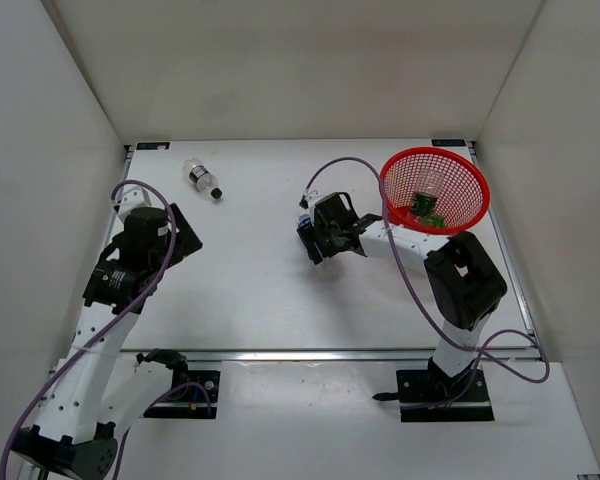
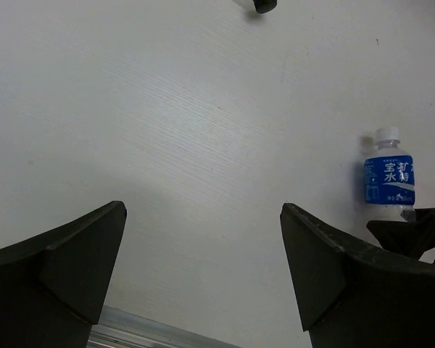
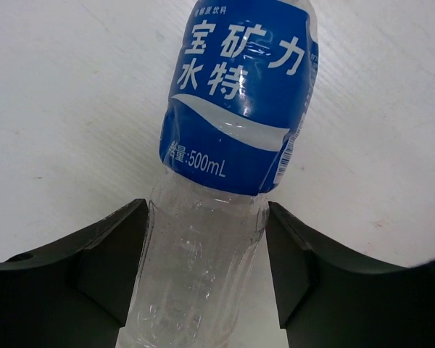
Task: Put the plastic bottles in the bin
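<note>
White grained tabletop [image 1: 250, 290] inside pale walls [image 1: 300, 70] carries the red bin [image 1: 462, 205].

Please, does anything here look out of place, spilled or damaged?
Nothing looks spilled or broken. The small clear plastic bottle with a black cap lies on its side on the white table, far from the round red mesh bin. Otherwise nothing stands out.
</note>
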Controlling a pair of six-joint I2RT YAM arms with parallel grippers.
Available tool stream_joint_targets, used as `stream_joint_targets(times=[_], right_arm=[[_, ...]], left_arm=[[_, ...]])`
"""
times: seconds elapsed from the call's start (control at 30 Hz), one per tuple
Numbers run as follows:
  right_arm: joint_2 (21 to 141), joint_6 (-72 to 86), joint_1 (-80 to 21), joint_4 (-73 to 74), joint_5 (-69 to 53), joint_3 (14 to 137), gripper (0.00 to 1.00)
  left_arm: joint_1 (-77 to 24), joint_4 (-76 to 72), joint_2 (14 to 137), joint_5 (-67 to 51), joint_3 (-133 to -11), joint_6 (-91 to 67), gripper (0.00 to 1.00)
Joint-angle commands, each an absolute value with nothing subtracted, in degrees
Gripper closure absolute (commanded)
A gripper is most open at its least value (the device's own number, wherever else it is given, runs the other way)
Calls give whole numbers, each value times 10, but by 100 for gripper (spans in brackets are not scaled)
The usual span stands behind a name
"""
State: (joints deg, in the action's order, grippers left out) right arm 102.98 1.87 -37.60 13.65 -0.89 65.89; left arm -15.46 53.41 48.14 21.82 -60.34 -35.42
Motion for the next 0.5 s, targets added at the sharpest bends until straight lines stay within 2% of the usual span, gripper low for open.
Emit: stream_joint_targets(times=[0.0,0.1,0.17,0.27,0.37,0.43,0.47], right_arm=[[961,-16,-395,141,15,708,50],[867,-59,-406,131,19,727,61],[797,-46,-407,107,54,724,73],[709,-26,-321,105,-35,729,67],[652,-42,-250,105,-46,738,67],[638,-61,-203,91,-42,725,72],[635,-62,-173,91,-52,717,70]], left_arm=[[-151,523,473,217,-594,-353,1],[-156,496,475,199,-577,-354,1],[-154,473,489,181,-573,-353,1],[-165,456,518,168,-579,-349,1],[-165,448,544,172,-590,-343,1],[-166,443,559,169,-593,-336,2],[-164,441,565,166,-598,-337,1]])
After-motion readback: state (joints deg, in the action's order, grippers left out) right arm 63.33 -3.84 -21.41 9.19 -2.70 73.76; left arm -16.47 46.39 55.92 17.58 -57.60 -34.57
